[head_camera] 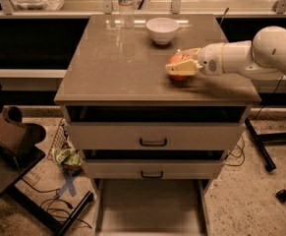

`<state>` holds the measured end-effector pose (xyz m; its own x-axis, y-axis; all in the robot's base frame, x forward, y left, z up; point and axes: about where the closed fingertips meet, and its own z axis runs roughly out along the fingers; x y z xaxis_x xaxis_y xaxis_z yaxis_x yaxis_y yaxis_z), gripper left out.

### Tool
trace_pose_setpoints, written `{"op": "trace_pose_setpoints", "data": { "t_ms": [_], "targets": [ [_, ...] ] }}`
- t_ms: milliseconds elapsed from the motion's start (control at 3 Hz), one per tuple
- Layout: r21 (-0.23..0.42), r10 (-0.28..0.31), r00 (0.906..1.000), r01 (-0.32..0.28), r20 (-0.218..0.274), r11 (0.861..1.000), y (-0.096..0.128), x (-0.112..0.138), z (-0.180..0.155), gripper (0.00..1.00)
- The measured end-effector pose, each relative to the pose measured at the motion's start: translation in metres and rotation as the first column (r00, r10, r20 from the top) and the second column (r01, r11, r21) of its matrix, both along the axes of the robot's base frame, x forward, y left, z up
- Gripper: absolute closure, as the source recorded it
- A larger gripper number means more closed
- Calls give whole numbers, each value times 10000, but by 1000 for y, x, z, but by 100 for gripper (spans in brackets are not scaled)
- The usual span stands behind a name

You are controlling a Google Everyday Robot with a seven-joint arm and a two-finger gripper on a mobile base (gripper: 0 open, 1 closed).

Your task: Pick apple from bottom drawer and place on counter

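Note:
The red-orange apple (178, 63) sits between the fingers of my gripper (180, 62), low over the counter (118, 63), right of its middle. The white arm reaches in from the right edge of the view. The gripper's cream fingers (182, 69) are loosening around the apple, one in front and one behind. I cannot tell if the apple touches the counter surface. The bottom drawer (152, 205) is pulled out at the bottom of the view, its floor bare.
A white bowl (162, 29) stands on the counter behind the apple. A clear water bottle (126, 4) stands at the back left of the counter. Two upper drawers with black handles (153, 142) sit slightly open. A brown bag (12, 132) rests on a dark stand at left.

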<state>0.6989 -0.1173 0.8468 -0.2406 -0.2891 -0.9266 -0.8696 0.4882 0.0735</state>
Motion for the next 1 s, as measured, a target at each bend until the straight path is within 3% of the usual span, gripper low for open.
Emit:
{"op": "trace_pose_setpoints", "data": {
  "t_ms": [333, 667, 1000],
  "targets": [
    [0, 0, 10000, 0, -1, 10000, 0, 0, 3, 59],
    [4, 18, 10000, -18, -7, 10000, 1, 0, 3, 27],
    [13, 61, 10000, -61, -20, 10000, 4, 0, 2, 5]
  ]
}}
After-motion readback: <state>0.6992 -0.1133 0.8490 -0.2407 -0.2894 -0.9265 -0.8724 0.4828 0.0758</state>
